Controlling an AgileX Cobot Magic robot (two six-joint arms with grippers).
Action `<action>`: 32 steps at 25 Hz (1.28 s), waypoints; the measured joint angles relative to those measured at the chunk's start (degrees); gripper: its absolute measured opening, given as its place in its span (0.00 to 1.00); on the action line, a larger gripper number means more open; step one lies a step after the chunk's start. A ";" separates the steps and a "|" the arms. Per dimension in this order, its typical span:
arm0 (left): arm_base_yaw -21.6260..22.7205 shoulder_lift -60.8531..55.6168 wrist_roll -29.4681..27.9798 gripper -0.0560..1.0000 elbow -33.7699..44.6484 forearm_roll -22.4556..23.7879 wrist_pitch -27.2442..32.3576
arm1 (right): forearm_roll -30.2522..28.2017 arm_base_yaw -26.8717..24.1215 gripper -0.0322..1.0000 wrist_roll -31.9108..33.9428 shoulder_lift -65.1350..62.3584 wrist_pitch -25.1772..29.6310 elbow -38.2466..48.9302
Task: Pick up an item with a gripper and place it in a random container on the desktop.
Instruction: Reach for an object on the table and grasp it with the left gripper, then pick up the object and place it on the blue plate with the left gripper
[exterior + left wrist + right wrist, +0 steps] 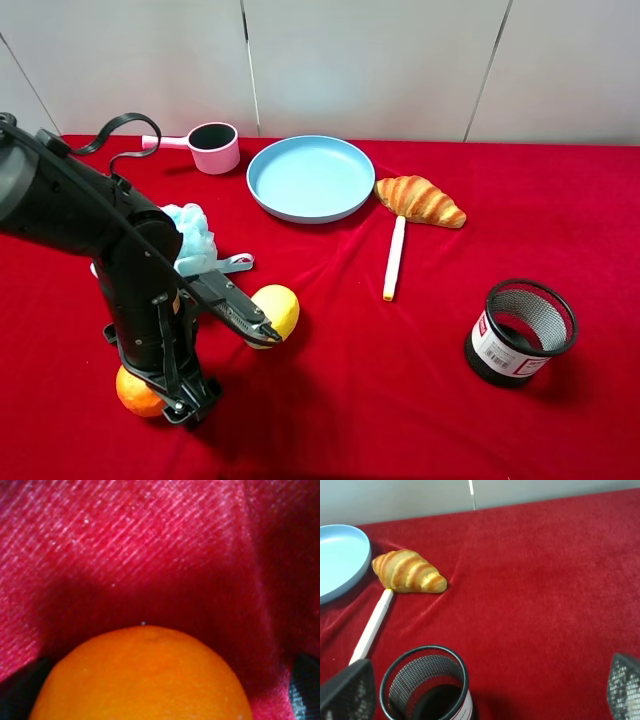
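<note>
Orange (142, 680), firm and slippery, we judge; left claw (160, 697) wide astride it; we would grip across its middle.

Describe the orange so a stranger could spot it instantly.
On the red cloth, look at the near left corner, under the black left arm. The orange lies there, partly hidden by the arm; it is deep orange, unlike the yellow lemon nearby.

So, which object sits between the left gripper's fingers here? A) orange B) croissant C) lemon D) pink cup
A: the left wrist view shows the orange sitting between the two black fingers of the left gripper.
</note>
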 joint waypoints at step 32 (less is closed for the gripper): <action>0.00 -5.07 -0.39 0.72 -7.25 -1.18 9.87 | 0.00 0.00 0.70 0.00 0.00 0.00 0.00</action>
